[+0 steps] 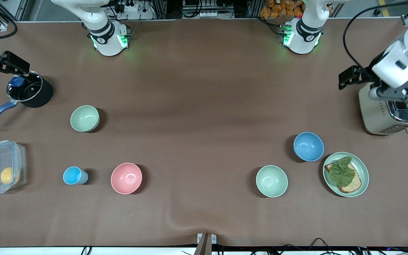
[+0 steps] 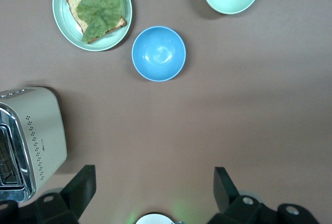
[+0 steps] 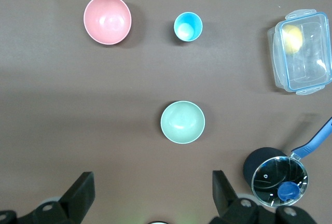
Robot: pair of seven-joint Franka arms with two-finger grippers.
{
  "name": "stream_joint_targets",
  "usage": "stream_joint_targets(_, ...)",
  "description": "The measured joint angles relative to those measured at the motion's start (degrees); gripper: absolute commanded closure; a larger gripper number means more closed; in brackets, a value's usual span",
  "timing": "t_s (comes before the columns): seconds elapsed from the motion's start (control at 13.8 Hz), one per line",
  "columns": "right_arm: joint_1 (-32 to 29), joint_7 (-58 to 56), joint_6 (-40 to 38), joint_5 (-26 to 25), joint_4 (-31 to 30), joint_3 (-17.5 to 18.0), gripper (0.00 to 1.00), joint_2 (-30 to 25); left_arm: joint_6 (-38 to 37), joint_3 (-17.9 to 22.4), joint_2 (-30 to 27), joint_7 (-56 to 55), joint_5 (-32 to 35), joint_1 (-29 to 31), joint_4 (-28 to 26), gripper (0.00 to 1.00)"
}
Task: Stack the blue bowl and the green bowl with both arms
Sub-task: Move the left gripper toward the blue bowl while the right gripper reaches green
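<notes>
The blue bowl (image 1: 308, 146) stands upright toward the left arm's end of the table, beside the green plate; it also shows in the left wrist view (image 2: 158, 53). The sage green bowl (image 1: 84, 118) stands upright toward the right arm's end and shows in the right wrist view (image 3: 182, 122). My left gripper (image 1: 400, 94) hangs high over the toaster, open and empty (image 2: 154, 177). My right gripper (image 1: 2, 65) hangs high beside the pot at the table's edge, open and empty (image 3: 152, 180). Both are well away from the bowls.
A mint-green bowl (image 1: 271, 181) and a green plate (image 1: 364, 177) with toast and lettuce sit near the blue bowl. A toaster (image 1: 384, 115), a lidded black pot (image 1: 30, 92), a pink bowl (image 1: 126, 178), a sky-blue cup (image 1: 74, 175) and a clear box (image 1: 3, 166) with a lemon also stand on the table.
</notes>
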Motion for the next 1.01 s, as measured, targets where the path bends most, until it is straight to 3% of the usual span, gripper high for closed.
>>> stream_joint_targets(0.36, -2.7, 0.0, 0.1, -0.3, -0.6, -0.1, 0.00, 3.7, 3.8, 0.5, 8.0, 0.0, 0.9, 1.9, -0.6, 0.00)
stream_joint_targets(0.65, -3.9, 0.0, 1.4, -0.5, -1.0, -0.2, 0.00, 8.6, 14.5, 0.6, 11.4, 0.0, 0.9, 4.7, -7.4, 0.00)
stream_joint_targets(1.01, -8.0, -0.1, 9.2, 0.0, -10.4, -0.1, 0.00, 8.9, 25.2, 0.6, 15.5, 0.0, 0.9, 5.6, -14.4, 0.00)
